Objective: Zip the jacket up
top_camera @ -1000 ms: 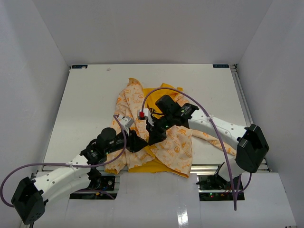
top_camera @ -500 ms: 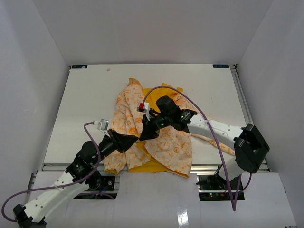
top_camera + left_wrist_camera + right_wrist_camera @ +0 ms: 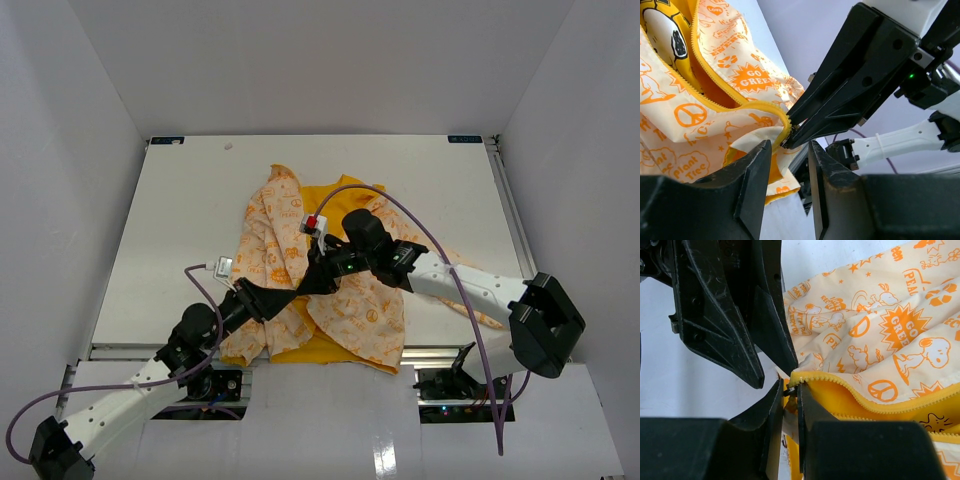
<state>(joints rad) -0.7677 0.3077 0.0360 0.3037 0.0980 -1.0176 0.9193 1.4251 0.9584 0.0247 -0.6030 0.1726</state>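
— Where's the jacket [image 3: 365,310] lying?
— Spread on the worktop [image 3: 180,200], with its open hem corner right at my right gripper [image 3: 790,389]. That one is pinched narrow on the end of the yellow zipper [image 3: 840,382].
— And the left gripper [image 3: 789,147]?
— Half spread, gripping nothing. The same corner sits just ahead of its tips.

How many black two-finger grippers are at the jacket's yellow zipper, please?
2. The black left gripper, jaws apart, reaches in from the near left; the black right gripper pinches the end of the yellow zipper on the cream-and-orange jacket from the right.
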